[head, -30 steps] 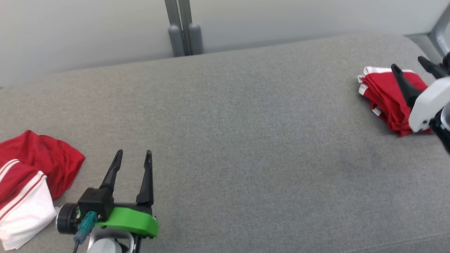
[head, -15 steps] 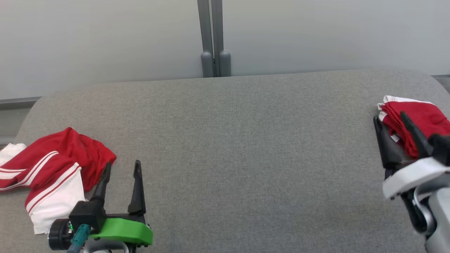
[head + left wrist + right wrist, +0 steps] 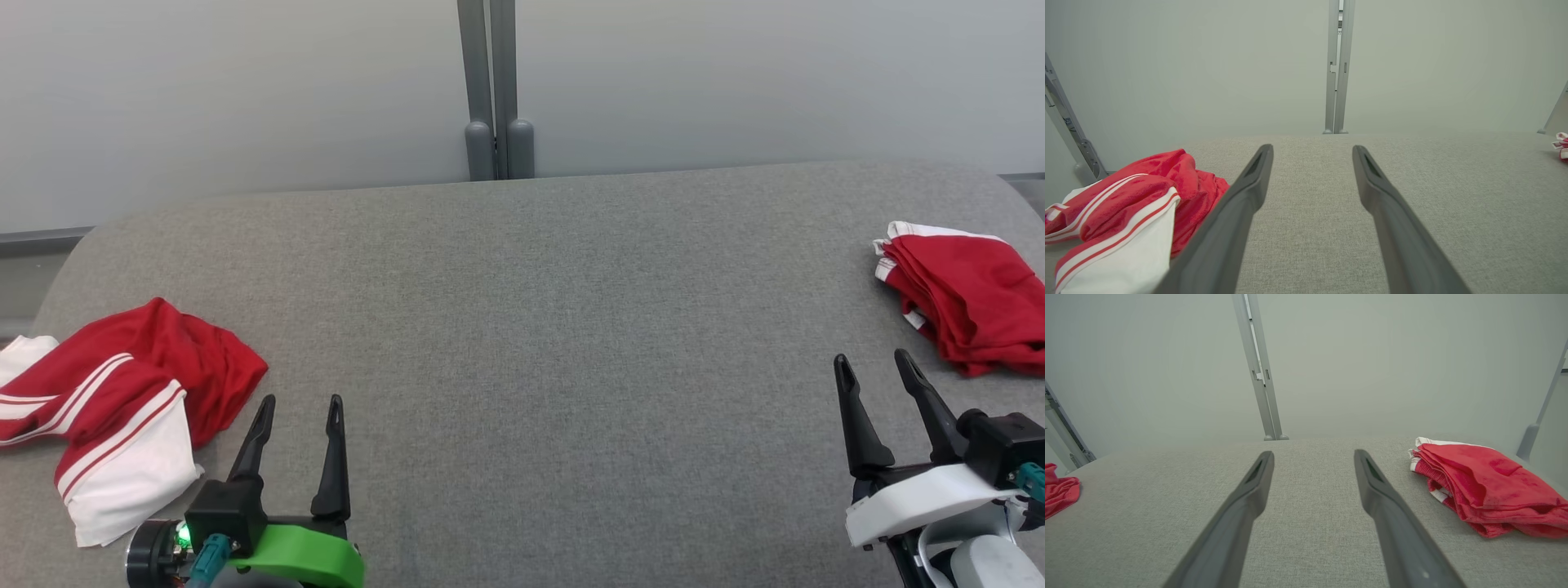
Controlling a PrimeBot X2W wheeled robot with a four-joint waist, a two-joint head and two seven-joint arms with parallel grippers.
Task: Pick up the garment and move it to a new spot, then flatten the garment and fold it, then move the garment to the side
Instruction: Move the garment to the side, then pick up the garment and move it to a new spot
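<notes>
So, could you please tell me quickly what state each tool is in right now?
Left tool: open, holding nothing.
Right tool: open, holding nothing.

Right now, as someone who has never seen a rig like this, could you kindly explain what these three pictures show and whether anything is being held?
This is a wheeled robot with two arms. The wide picture comes from a camera on its head, looking down at a grey padded surface. The other two come from cameras on each wrist, looking along that arm's two dark fingers. The left gripper, with the green part, and the right gripper, with the white part, are both open and hold nothing. A crumpled red-and-white garment lies at the robot's left; a folded red garment lies at its right.
</notes>
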